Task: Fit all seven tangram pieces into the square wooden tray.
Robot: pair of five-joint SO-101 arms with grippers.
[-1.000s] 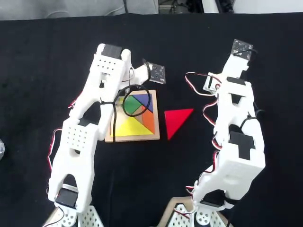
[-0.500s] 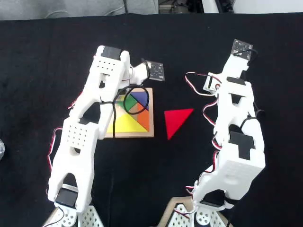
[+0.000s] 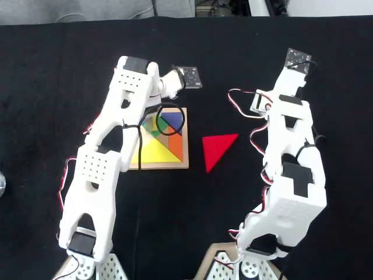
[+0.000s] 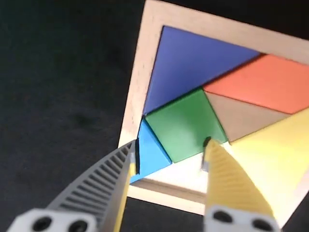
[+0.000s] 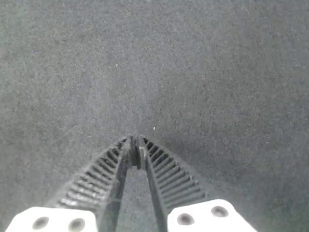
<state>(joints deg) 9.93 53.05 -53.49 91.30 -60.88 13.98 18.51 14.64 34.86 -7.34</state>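
Left fingers (image 4: 223, 183): we see them open above the tray (image 4: 139, 72), one tip by the light-blue triangle (image 4: 150, 152), the other by the green square (image 4: 186, 125).
Right fingers (image 5: 166, 176): we see them closed over bare bench (image 5: 193, 72), far right.
Tray: left of centre, holding blue, orange, green and yellow pieces.
Red triangle (image 3: 217, 149): on the bench, just right of the tray, not touching.
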